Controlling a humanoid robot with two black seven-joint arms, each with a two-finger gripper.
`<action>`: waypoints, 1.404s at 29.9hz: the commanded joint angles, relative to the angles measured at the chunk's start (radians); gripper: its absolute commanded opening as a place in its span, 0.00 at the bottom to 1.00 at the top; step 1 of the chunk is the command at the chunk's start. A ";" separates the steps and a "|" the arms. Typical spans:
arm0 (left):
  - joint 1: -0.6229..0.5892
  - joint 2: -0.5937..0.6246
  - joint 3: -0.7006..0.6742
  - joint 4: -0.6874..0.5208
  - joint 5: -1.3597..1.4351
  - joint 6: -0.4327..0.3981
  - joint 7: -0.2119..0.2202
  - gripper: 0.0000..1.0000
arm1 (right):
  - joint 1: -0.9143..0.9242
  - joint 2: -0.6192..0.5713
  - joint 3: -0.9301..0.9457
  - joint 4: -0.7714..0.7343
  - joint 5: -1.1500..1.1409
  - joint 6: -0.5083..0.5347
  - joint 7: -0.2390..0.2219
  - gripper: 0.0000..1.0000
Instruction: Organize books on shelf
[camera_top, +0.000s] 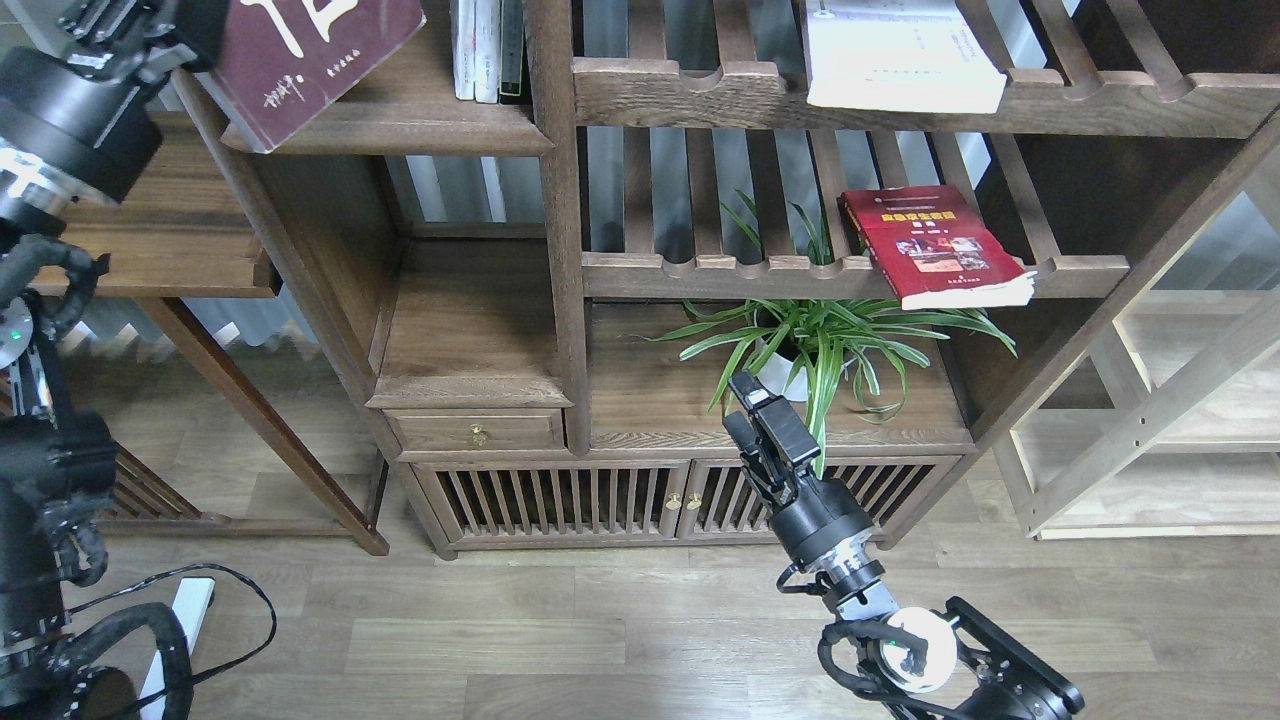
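Observation:
My left gripper (190, 20) at the top left edge is shut on the dark maroon book (320, 60) with white Chinese characters. The book is tilted, and its lower corner lies over the solid dark-brown shelf (420, 130), left of the thin white- and dark-spined books (487, 50). The bright red book (935, 245) lies flat on the middle slatted rack at the right. The thick white book (900, 55) lies on the upper slatted rack. My right gripper (765, 415) is low in the middle, in front of the plant, empty, with its fingers close together.
A potted spider plant (820, 340) stands on the cabinet top under the red book. A solid board with a brass-knobbed drawer (475, 430) is below the shelf. A vertical post (560, 200) divides the bays. A light wooden frame (1150, 400) stands at the right.

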 joint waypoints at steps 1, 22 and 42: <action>-0.002 0.000 0.054 0.014 0.016 0.000 -0.080 0.00 | 0.002 0.002 0.000 0.000 0.000 0.000 0.000 0.91; 0.015 0.196 0.179 0.055 0.041 0.000 -0.404 0.00 | -0.006 0.018 -0.009 -0.003 0.003 0.000 0.000 0.91; -0.040 0.155 0.467 0.166 0.067 0.493 -0.680 0.00 | -0.011 0.048 -0.023 -0.003 0.005 0.000 0.000 0.91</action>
